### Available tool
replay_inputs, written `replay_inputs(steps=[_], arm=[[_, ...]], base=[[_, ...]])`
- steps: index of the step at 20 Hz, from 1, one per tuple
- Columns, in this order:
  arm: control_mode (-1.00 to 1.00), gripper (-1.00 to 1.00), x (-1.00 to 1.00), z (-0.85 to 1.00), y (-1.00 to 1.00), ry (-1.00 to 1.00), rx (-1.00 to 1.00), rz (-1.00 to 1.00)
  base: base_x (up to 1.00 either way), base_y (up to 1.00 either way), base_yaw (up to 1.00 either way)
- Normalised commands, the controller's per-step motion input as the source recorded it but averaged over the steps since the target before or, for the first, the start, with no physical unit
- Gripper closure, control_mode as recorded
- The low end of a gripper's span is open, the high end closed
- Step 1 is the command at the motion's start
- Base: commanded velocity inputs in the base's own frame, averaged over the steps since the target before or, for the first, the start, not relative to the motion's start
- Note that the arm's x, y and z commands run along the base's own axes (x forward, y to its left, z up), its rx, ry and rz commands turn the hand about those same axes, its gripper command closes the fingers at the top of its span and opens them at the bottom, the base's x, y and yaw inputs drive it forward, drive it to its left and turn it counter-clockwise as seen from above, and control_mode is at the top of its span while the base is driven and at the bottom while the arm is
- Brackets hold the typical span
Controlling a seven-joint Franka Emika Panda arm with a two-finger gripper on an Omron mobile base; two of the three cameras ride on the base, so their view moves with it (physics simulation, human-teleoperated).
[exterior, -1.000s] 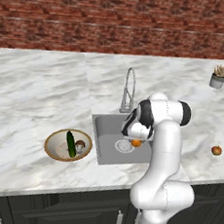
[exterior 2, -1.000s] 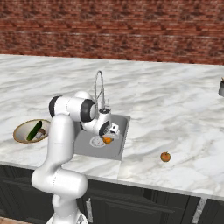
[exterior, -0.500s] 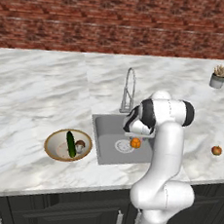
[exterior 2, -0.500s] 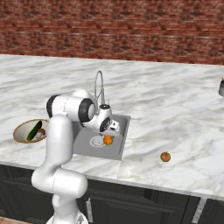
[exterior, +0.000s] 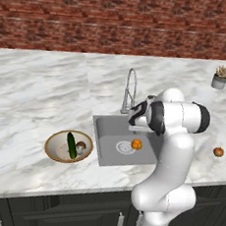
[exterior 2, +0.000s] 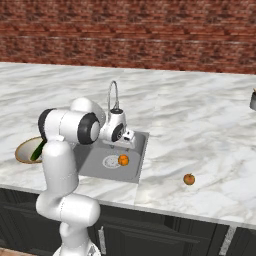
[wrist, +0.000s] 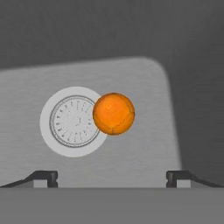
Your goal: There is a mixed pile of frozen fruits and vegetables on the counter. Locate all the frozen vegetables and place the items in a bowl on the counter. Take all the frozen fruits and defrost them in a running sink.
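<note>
Gripper (wrist: pixel 112 177) over sink (exterior: pixel 108 127), jaws spread wide, nothing between them. One fruit (wrist: pixel 113 113) lies free on basin floor beside drain (wrist: pixel 73 121), placed there to defrost. Second fruit (exterior 2: pixel 189 179) waits on counter (exterior 2: pixel 200 120), well apart. Cucumber (exterior: pixel 71 145), mushroom (exterior: pixel 81 146) sit in bowl (exterior: pixel 52 145): vegetables sorted. Water flow: cannot tell.

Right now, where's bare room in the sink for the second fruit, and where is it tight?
Free: the sink floor left of the drain, toward the bowl-side wall, and the strip along the front wall. Tight: beside the drain, where one orange fruit lies against it under the open gripper. The other orange fruit sits on the counter.
</note>
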Motion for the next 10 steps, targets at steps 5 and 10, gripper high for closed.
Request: replay_inputs(steps=[5, 10], arm=[[-1.0, -1.0, -0.39, 0.42, -0.12, 0.0, 0.0, 0.01], [-1.0, -1.0, -0.29, 0.57, -0.21, 0.04, -0.02, 0.01]], base=[[0.0, 0.0, 0.0], [0.0, 0.0, 0.0]])
